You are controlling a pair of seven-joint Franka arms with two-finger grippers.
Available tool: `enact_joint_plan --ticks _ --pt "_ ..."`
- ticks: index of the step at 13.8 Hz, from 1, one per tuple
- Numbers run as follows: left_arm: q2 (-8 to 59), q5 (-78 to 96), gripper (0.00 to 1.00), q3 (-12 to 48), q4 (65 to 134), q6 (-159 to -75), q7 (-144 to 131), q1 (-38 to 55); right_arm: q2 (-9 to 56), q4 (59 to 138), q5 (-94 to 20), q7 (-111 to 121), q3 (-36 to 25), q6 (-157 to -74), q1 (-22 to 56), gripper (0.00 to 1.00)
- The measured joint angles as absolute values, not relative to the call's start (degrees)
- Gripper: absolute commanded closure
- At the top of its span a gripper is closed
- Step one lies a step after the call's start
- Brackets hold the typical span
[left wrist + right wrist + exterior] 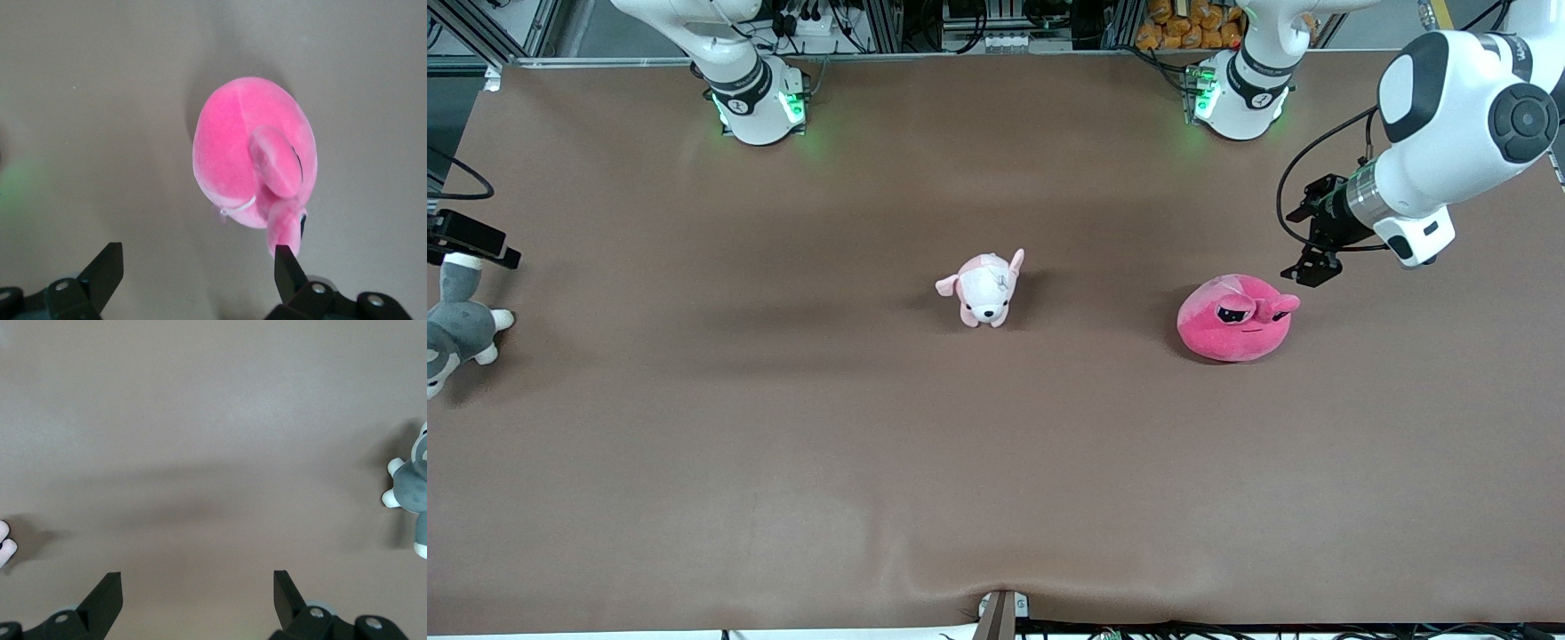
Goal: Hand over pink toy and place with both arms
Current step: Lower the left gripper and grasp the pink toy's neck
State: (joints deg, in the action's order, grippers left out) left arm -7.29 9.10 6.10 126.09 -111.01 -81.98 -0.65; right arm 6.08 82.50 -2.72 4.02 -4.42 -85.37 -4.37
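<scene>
The pink toy [1234, 318], a hot-pink round plush with two bulging eyes, lies on the brown table toward the left arm's end. It also shows in the left wrist view [247, 147]. My left gripper [1309, 269] hangs well above the table and the toy. It is open and empty [198, 270]. My right gripper [197, 593] is open and empty over bare table. It shows at the left edge of the front view.
A small pale pink-and-white puppy plush [985, 289] stands mid-table. A grey-and-white plush [458, 329] lies at the right arm's end and shows in the right wrist view [412, 492]. My right gripper hangs high near it at the table's edge.
</scene>
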Motion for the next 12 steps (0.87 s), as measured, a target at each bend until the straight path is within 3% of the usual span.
enact_joint_plan --ticks 10,12 --pt "1.7 19.4 0.0 6.3 126.2 -121.0 -82.2 -5.9 6.1 82.5 -2.7 4.0 -4.5 -85.4 -4.4 0.0" --pt "3.2 19.5 0.08 6.3 126.1 -121.8 -82.2 -5.9 6.1 82.5 -2.7 4.0 -4.4 -85.4 -4.4 0.0"
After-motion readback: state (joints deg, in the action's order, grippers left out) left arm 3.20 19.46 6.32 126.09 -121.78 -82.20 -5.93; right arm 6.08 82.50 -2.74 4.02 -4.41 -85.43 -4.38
